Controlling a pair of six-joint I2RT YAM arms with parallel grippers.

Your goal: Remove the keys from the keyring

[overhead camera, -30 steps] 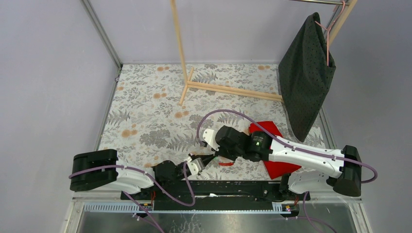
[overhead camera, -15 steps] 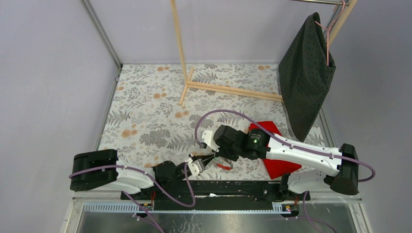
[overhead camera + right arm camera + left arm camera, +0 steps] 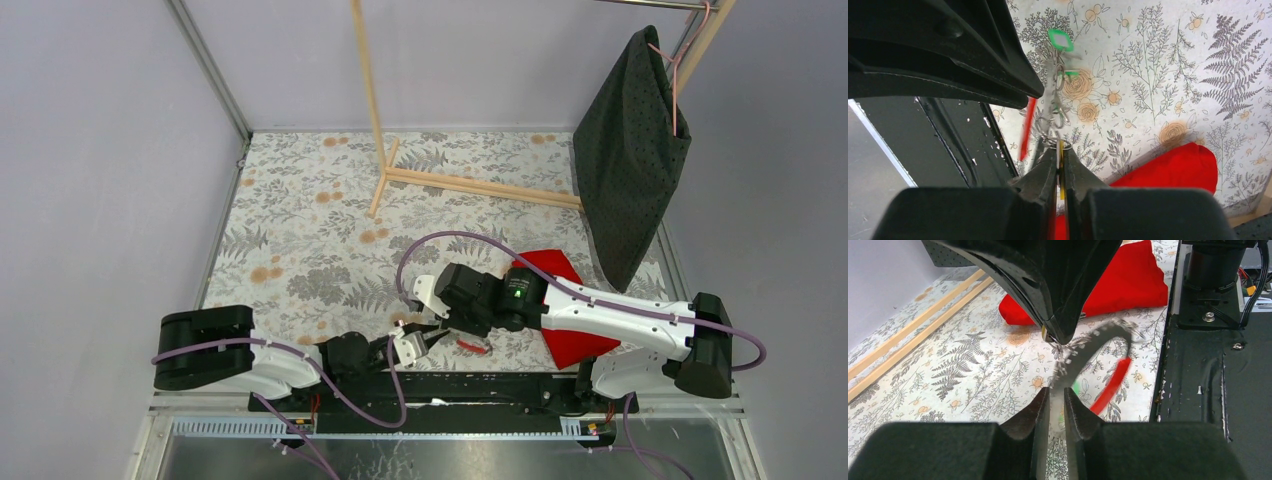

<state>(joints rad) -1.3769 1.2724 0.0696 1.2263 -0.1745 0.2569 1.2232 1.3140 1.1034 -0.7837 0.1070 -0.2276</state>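
Nearly tip to tip at the bench's (image 3: 300,230) near edge, left end effector (image 3: 1057,401) is slightly open and empty, right end effector (image 3: 1060,156) clamps the yellow key (image 3: 1061,150).

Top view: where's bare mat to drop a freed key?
Free: the wide stretch of mat between the left wall and the wooden rack foot, down to the left arm. Crowded: front centre, where left pincer is open beside the keyring and right pincer grips the yellow key, red cloth beside.
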